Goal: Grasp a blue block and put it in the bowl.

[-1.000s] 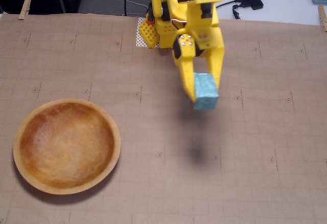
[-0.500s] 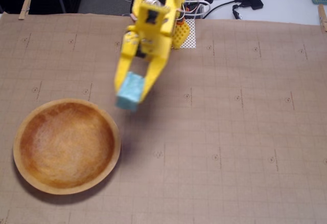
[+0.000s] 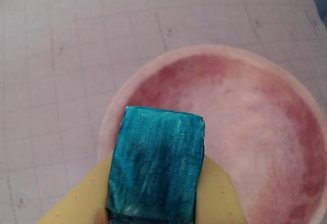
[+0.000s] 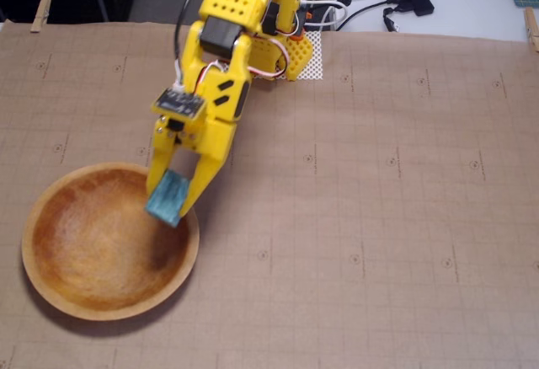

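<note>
The small teal-blue foam-like block (image 4: 169, 198) is held clamped between the two fingers of the yellow gripper (image 4: 174, 203), above the right rim of the large round orange-brown wooden bowl (image 4: 50, 293) in the fixed view

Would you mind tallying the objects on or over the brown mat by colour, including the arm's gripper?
Teal-blue: 1, the blue block, held in the gripper.
Orange-brown: 1, the bowl.
Yellow: 1, the gripper, over the bowl's right rim in the fixed view.
Tan wood: 2, the clothespin at one mat corner and another clothespin at the adjacent corner.
Total: 5
</note>
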Robot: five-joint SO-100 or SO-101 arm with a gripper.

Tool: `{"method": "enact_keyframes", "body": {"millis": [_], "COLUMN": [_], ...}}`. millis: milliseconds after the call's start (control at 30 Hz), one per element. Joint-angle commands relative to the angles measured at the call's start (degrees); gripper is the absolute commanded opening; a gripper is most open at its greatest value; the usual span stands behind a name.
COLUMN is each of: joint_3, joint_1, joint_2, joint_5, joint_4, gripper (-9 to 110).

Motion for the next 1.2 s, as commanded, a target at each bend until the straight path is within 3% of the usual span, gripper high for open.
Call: {"method": "enact_keyframes", "body": {"millis": [0,967,1167], "joint_3": [-5.8,-16.17,-15.64], "joint_1": [0.44,10.99,11.07], "joint_2": [-2.11,-22.32,-22.59], "joint_5": [0.53,4.83,4.66], "joint_4": [-0.7,-3.6,-4.83], "gripper": [-1,-1,12]}}
